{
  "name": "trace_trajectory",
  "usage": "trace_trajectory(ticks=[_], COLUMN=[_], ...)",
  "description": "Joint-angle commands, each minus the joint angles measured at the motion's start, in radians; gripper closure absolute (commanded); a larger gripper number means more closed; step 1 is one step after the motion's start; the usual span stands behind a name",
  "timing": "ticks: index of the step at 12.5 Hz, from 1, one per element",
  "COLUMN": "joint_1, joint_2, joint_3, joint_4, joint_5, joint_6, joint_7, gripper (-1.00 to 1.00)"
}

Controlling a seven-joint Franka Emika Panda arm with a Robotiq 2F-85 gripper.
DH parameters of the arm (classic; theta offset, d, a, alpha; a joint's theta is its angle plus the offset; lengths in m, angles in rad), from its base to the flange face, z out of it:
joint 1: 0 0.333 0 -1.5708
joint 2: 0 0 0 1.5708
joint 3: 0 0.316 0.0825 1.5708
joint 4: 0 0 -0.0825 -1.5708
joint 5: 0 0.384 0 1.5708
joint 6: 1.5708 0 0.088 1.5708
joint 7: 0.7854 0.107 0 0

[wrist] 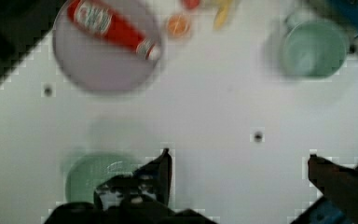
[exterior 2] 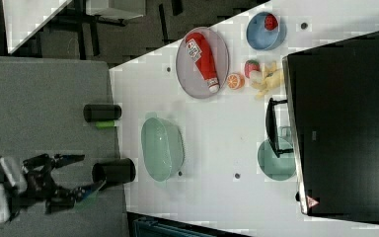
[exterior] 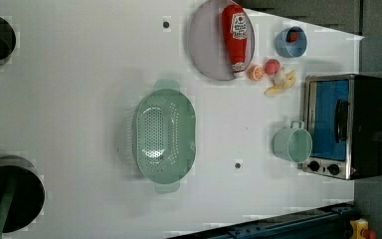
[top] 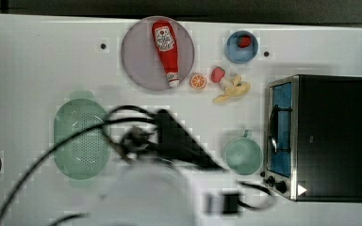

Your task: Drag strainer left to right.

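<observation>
The pale mint-green oval plastic strainer [exterior: 164, 135] sits upright on the white table [exterior: 79, 99], well apart from the black-and-silver toaster oven [exterior: 345, 124], with the round mint-green mug [exterior: 292, 143] between them. The gripper [wrist: 237, 156] hangs above the table, jaws spread wide and empty.

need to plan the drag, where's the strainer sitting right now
The strainer sits on the white table toward the top view's left, below and left of the grey-lilac plate holding the ketchup bottle, well apart from the mint-green mug by the toaster oven.
</observation>
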Motion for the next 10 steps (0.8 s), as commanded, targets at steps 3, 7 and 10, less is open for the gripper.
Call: trace_trajectory(ticks=[3,7,10], joint_1=[0.028,0.031,0.038], joint_2=[0.224,0.437,0.595], joint_3=[0.264,0.409,0.457], joint_4=[-0.042,-0.042,-0.047], joint_5=[-0.008,-0.013,-0.048], joint_6=[0.166,0.364,0.488], joint_7=[0.329,0.718,1.017], gripper=[-1.0,-1.0,-1.0])
